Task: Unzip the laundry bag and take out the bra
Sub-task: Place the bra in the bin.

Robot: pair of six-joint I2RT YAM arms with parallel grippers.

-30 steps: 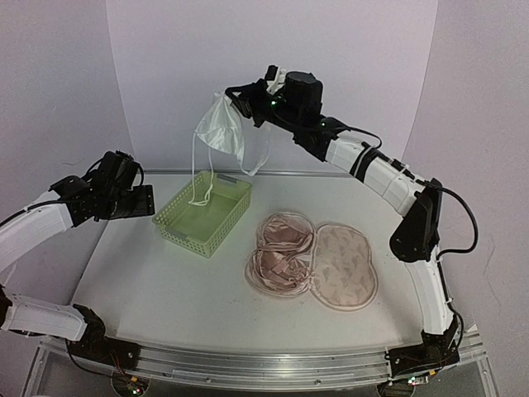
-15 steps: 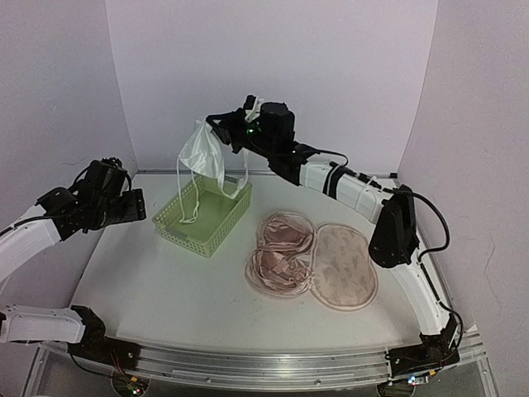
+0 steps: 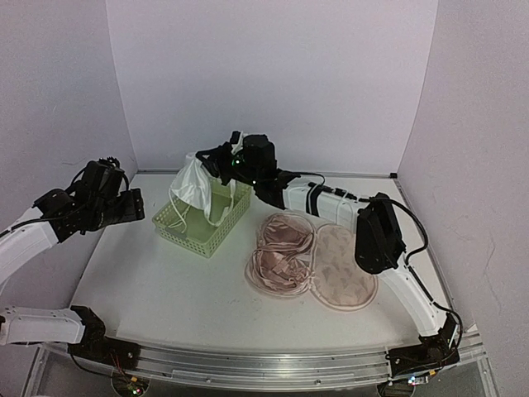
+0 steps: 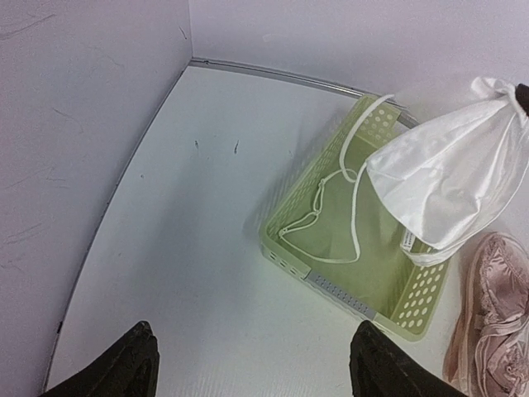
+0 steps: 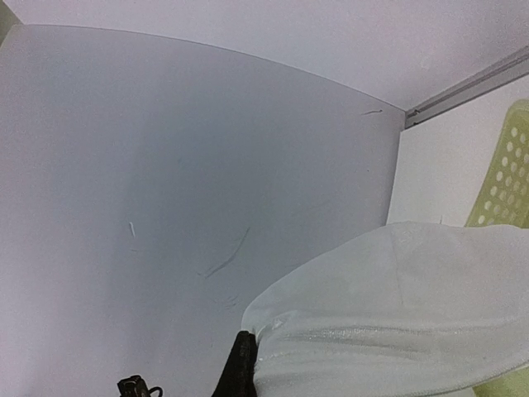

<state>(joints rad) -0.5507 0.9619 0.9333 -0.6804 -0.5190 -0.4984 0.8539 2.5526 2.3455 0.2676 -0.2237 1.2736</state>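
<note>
Stage: bag open, bra out, drop-off in hand.

The laundry bag (image 3: 345,266) lies flat on the worktop (image 3: 149,281), lower centre-right of the top view. It is splayed open like a book, with the printed beige half to the right and the pink satin lining (image 3: 281,248) face up to the left. Nothing white shows inside it (folds of the lining hide part, so I cannot be sure).

The white bra (image 3: 194,184) hangs bunched from the right claw (image 3: 223,159), upper centre-left of the top view, over the far end of the light green slotted basket (image 3: 192,238). The right claw is clamped on the gathered fabric. The right wrist view shows one dark finger (image 5: 243,368) against the cloth; the other is hidden. Holding it by the bunch lets the loose parts dangle and go in first. In the left wrist view the thin straps (image 4: 331,217) already lie on the basket floor while the cups hang above the rim.

The left claw (image 4: 256,368) is apart and empty, off to the left of the basket and well apart from the bag. I judge this keeps it out of the right arm's path.

Judgement: the task is nearly complete. What remains is to lower a little and let go so the cups fall inside the walls. Risk: in the left wrist view part of the cloth hangs over the basket's right-hand wall and might drape over the edge.
</note>
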